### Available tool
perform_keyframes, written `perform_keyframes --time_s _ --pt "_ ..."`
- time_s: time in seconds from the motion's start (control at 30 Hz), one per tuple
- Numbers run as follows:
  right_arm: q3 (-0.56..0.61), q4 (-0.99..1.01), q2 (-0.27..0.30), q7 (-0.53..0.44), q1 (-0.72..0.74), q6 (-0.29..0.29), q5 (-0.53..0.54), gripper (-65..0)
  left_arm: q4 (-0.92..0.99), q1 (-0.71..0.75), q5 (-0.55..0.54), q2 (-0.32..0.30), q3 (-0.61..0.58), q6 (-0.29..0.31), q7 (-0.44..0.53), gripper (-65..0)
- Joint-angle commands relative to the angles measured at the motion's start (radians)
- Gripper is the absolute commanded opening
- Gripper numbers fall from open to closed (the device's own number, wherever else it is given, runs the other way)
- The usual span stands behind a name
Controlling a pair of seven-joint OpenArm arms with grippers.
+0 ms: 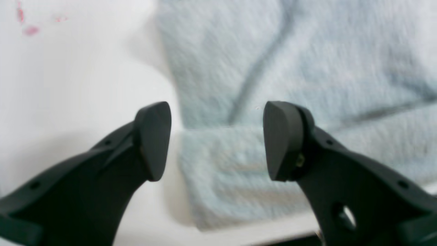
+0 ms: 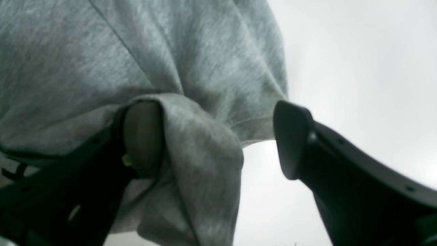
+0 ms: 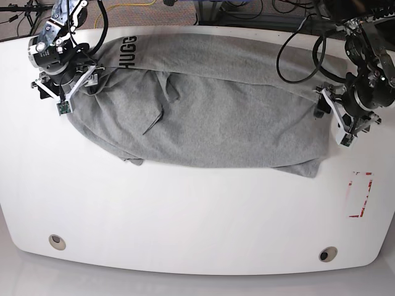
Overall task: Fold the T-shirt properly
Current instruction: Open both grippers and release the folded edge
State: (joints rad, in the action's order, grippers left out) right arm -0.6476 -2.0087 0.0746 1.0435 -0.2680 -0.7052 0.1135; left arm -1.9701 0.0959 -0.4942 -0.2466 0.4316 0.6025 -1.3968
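Observation:
The heather-grey T-shirt (image 3: 210,111) lies bunched across the far half of the white table (image 3: 185,216), with black letters (image 3: 128,52) showing at its far left. My right gripper (image 3: 83,77) is at the shirt's left end. In the right wrist view this gripper (image 2: 218,140) is open, and a fold of the T-shirt (image 2: 201,150) drapes over one of the fingers (image 2: 143,136). My left gripper (image 3: 327,105) is at the shirt's right edge. In the left wrist view that gripper (image 1: 218,143) is open above a hemmed edge of the T-shirt (image 1: 232,171), gripping nothing.
A red outlined mark (image 3: 361,194) is on the table near its right side. Two round holes (image 3: 57,241) (image 3: 328,253) sit near the front edge. Cables (image 3: 296,43) trail over the back right edge.

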Motion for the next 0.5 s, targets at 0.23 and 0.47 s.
perform_keyframes --time_s 0.23,0.47 --pt "-0.053 -0.024 0.067 -0.01 -0.126 0.007 0.012 -18.4 -0.013 0.067 -0.001 -0.012 0.005 -0.003 0.017 -25.4" --pt "-0.082 -0.024 0.069 -0.01 -0.199 0.007 0.012 -18.4 -0.007 0.13 0.002 -0.012 0.005 -0.005 0.05 -25.4"
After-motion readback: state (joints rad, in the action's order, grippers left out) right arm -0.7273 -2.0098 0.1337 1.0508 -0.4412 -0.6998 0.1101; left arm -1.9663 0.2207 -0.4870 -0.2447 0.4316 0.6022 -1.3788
